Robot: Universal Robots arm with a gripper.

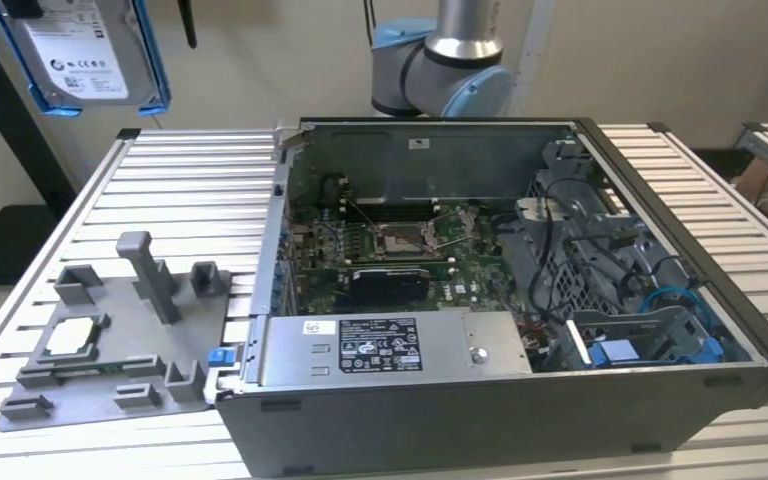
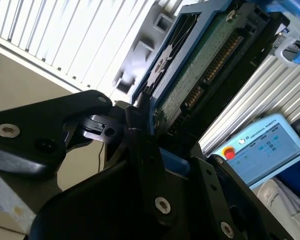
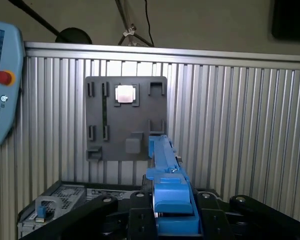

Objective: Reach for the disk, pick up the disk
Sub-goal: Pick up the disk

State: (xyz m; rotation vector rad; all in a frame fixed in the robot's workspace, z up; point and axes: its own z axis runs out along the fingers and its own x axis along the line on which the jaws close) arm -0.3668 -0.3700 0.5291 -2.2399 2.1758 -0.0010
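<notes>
- The work surface is a table of ribbed aluminium profiles. Behind it is a plain light wall.
- The base of the robot arm, silver and light blue, stands at the far edge of the table, behind the computer case.
- A handheld control panel with a red button and a screen lies beside the table.
- The computer case lies on the table with its side open. Inside it are a green main board, bundles of cables and a long silver box with a black-and-white label along the near wall.
- A grey holder plate with several raised pockets lies on the table at the exterior view's left of the case. One pocket holds a small white-silver square chip, a thin dark green memory stick stands in some others, and the remaining pockets look empty.
- The disk is in the air, well above the table, at the top of the exterior view's left.
- In the exterior view the disk hangs about upright. Its long axis is near vertical and a little tilted, and its white label faces the camera. The blue bracket frames its sides.
- In the second wrist view the green circuit side of the disk is seen.
- The gripper has its black fingers closed against the flat faces of the disk and carries it. The long axis of the disk points away from the gripper.
</notes>
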